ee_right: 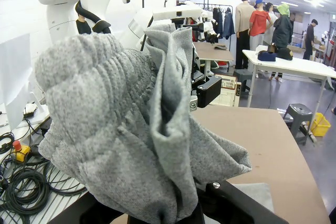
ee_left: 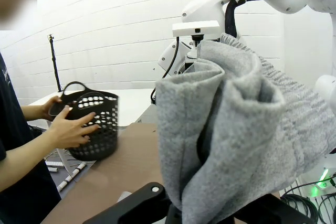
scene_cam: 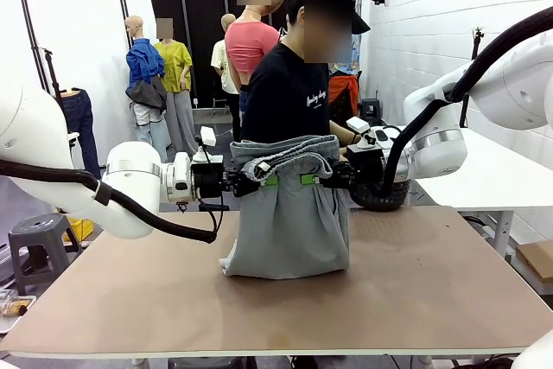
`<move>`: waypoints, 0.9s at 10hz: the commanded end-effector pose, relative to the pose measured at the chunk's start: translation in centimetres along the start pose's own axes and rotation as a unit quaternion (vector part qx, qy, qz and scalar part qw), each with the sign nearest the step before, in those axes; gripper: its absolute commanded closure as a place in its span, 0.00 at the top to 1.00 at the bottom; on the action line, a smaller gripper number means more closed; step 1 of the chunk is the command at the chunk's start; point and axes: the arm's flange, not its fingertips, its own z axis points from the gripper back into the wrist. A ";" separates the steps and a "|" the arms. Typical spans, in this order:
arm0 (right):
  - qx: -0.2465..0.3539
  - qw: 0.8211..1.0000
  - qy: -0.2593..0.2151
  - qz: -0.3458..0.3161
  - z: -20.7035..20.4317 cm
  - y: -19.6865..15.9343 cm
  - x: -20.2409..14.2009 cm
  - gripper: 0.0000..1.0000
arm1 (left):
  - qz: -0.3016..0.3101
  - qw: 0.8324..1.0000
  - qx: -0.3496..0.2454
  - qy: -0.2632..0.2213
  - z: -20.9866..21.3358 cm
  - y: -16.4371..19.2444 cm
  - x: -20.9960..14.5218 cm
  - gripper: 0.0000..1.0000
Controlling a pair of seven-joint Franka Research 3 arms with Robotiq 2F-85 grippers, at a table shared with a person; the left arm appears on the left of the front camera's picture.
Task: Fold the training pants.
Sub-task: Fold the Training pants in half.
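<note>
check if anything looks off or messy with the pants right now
Nothing looks damaged. The training pants hang between the left gripper and right gripper, both shut on them; the waistband is bunched on top and the lower end crumples on the table.

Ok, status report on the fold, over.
Left gripper and right gripper both shut on the training pants, held up, lower edge on the table. Person's hands on black basket behind.
</note>
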 end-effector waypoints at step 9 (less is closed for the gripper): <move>-0.034 0.999 0.002 0.012 0.3 -4.7 4.4 0.00 | -0.004 1.000 -0.018 -0.014 -0.3 6.0 3.7 0.00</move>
